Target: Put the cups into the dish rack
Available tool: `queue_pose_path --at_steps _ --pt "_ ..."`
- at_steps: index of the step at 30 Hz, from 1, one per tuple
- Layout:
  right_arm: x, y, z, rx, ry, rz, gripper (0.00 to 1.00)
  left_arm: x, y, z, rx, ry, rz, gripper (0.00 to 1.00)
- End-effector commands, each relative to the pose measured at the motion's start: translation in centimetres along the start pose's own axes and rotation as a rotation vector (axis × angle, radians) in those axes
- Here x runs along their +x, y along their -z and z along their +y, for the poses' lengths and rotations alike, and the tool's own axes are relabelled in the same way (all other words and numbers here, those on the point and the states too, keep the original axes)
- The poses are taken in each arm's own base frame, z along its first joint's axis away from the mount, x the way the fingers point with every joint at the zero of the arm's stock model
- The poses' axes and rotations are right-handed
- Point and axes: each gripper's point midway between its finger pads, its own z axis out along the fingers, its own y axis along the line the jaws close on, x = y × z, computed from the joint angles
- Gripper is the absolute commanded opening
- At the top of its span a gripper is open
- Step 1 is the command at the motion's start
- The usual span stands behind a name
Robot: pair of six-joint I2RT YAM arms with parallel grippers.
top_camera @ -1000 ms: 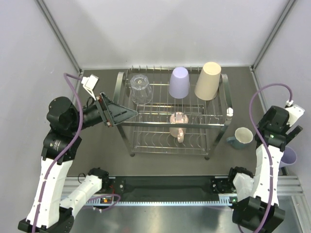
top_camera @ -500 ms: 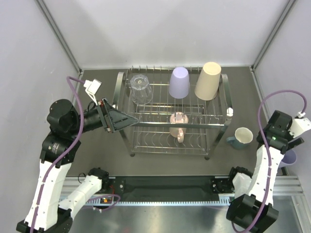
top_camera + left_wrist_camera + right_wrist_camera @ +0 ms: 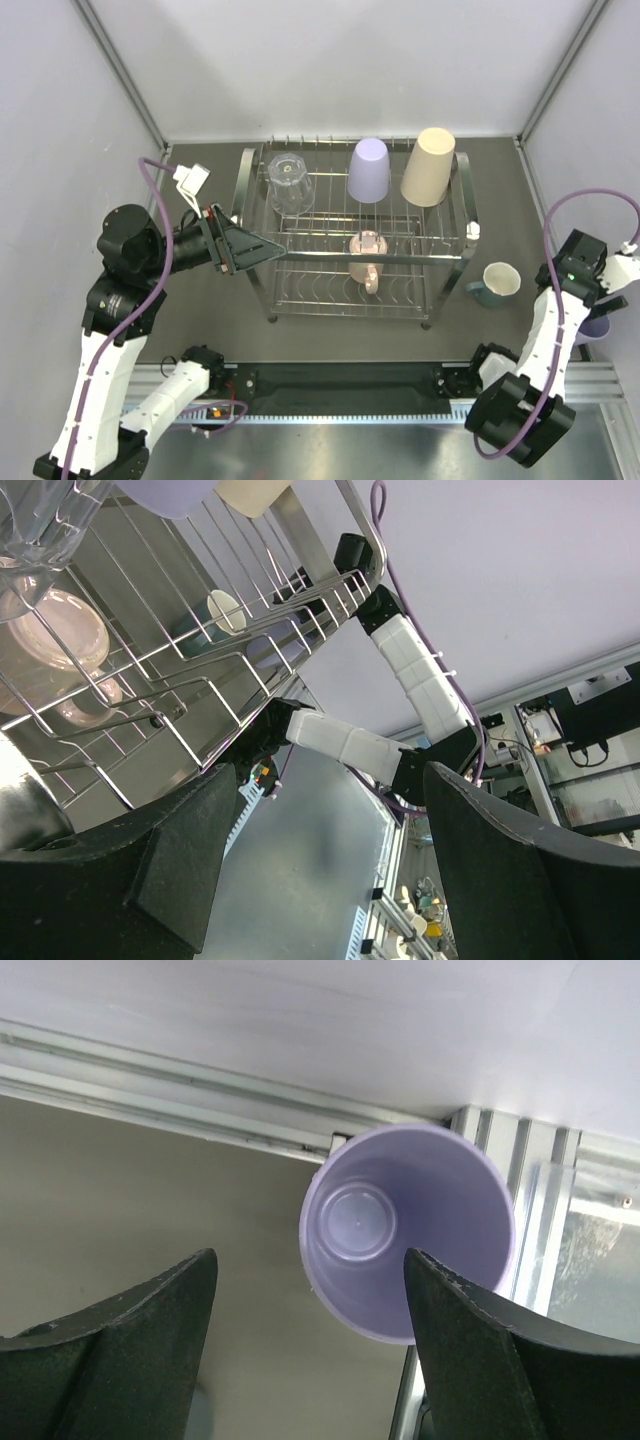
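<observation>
Right gripper hovers spread over the near-right lavender tumbler; left gripper, spread, hovers near the dish rack.

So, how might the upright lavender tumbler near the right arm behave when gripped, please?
It looks like thin plastic, so the lavender tumbler is probably light. Its smooth, tapered wall may slip. Empty and upright, it could tip.

I see dark desk carrying dish rack at centre; teal mug upright just right of it; lavender tumbler upright at desk's right edge.
</observation>
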Motion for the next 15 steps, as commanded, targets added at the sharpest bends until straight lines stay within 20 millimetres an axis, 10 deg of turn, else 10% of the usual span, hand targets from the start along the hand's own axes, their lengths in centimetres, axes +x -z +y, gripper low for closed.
queue_pose_path --at_steps 1,15 --pt "0.4 -0.8 0.4 -0.001 -0.044 0.014 0.75 0.4 -0.8 2.9 -0.095 0.099 0.028 0.81" --pt "1.6 -2.5 0.7 0.034 -0.017 0.049 0.52 -0.7 -1.7 3.4 -0.097 0.144 0.007 0.81"
